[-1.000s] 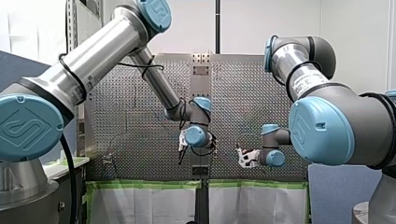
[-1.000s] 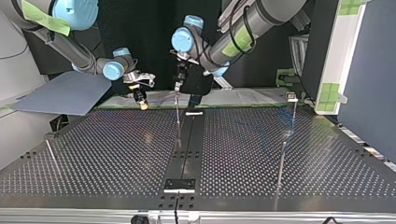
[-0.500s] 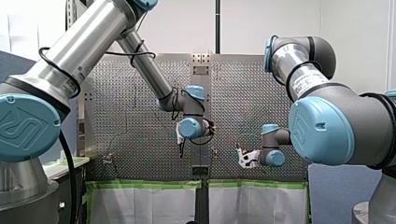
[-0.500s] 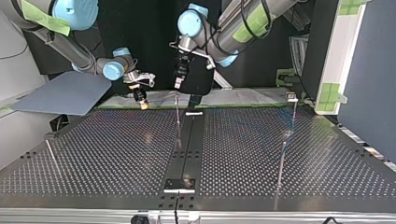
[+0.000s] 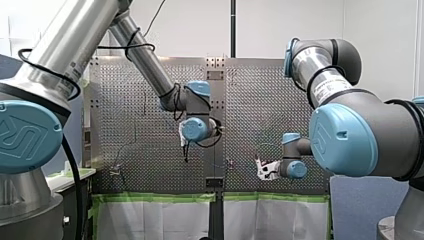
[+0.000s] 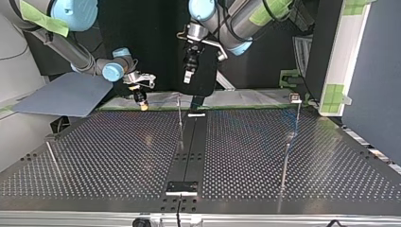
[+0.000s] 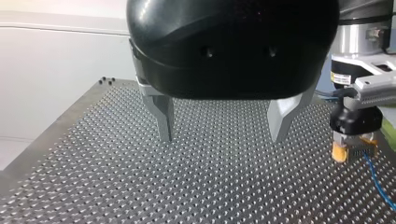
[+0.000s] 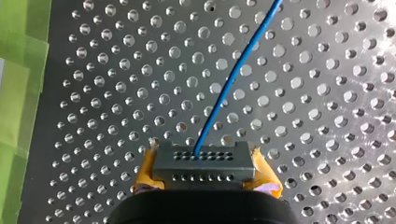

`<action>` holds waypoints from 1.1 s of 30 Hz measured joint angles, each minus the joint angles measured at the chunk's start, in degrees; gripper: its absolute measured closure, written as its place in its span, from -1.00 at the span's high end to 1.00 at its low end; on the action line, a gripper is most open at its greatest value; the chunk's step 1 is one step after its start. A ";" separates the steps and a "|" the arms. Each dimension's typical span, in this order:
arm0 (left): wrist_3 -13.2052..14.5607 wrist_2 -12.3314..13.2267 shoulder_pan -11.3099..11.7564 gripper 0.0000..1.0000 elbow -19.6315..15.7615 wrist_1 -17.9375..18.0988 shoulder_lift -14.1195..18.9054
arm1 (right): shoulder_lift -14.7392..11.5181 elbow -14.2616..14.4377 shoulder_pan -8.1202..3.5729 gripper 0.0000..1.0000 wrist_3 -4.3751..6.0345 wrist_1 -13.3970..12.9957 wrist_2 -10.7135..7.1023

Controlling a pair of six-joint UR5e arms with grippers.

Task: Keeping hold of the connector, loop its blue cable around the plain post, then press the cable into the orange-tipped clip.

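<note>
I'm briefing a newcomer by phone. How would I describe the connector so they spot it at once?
Start at the perforated table; near its far edge in the top view, my right gripper hangs. Between its yellow pads sits the connector, a small grey block with rows of tiny holes, the only thing a blue cable leaves.

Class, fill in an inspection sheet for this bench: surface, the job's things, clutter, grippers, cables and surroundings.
Surface: perforated table, bare metal with a dark strip down its middle.
Job's things: connector, clamped between yellow pads; thin upright post near the table's middle.
Clutter: nothing seen.
Grippers: my left gripper open and empty above the table; my right gripper shut on the connector.
Cables: blue cable runs from the connector out over the table.
Surroundings: green tape along the table's edge; grey board at the top view's left.
</note>
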 joint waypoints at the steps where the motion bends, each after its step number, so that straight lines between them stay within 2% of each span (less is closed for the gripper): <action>1: 0.10 -0.15 0.00 1.00 -0.50 0.01 0.51 | -0.01 0.00 -0.03 -1.00 -0.01 -0.01 0.00; 8: 0.47 -0.45 -0.08 1.00 -2.94 0.03 2.94 | 0.01 0.00 -0.10 -1.00 -0.23 -0.14 0.00; 33: 0.50 -0.47 -0.10 1.00 -3.11 0.03 3.12 | 0.02 0.00 -0.11 -1.00 -0.26 -0.15 0.00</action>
